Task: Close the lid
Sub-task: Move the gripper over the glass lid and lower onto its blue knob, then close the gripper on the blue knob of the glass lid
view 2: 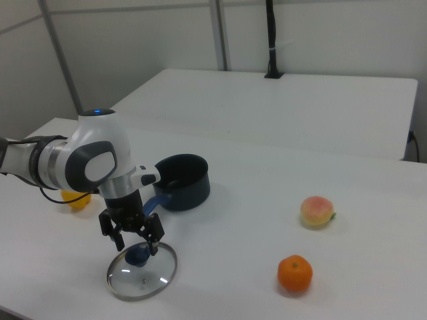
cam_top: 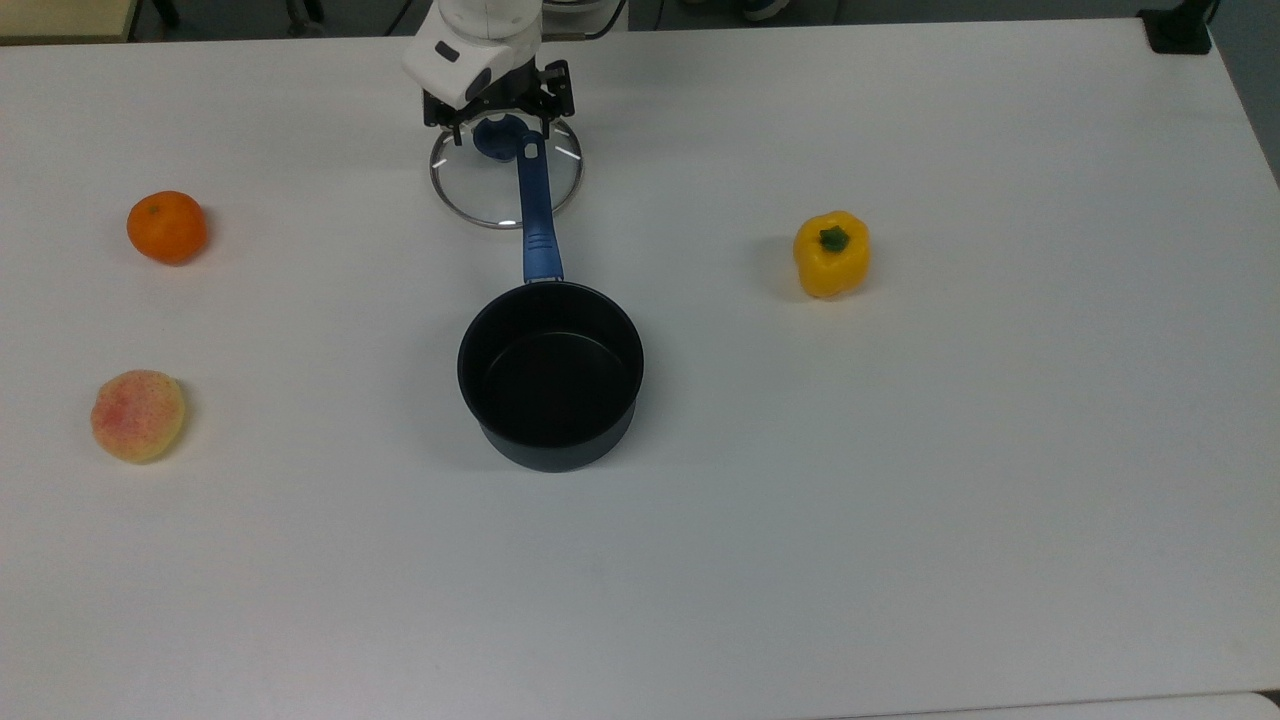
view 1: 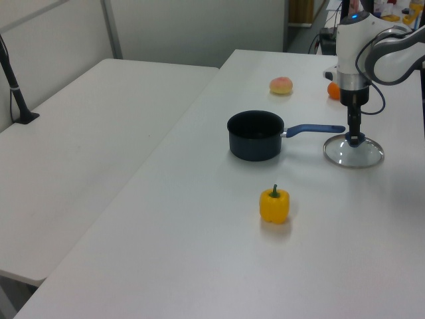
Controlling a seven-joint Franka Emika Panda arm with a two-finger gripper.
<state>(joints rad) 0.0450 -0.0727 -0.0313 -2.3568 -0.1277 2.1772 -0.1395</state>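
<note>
Right above the blue round knob [view 2: 137, 256] my black two-finger gripper [view 2: 137, 245] is hanging, pointing straight down. My fingers [view 2: 152, 246] are sitting apart, one on each side of the knob, and I cannot tell if they are touching it. That knob is sitting on the round clear glass lid with the silver metal rim [cam_top: 480, 190], and the lid is lying flat on the big white table [cam_top: 900, 450], not on the pot. In the top view the lid is lying near the top edge of the table, with my white arm [cam_top: 470, 40] reaching over it. The dark round saucepan [cam_top: 550, 375] is standing open and apart from the lid, closer to the middle of the table. Its long blue handle [cam_top: 535, 210] is pointing at the lid and its end is showing over the glass, just beside the knob. A yellow bell pepper [cam_top: 832, 254] is standing well apart on the top view's right. A round orange fruit [cam_top: 166, 227] and a pink and yellow peach [cam_top: 138, 415] are lying far off on the top view's left. In the left view my gripper [view 1: 355, 137] is standing right on top of the lid [view 1: 355, 154], past the end of the handle [view 1: 315, 129].
</note>
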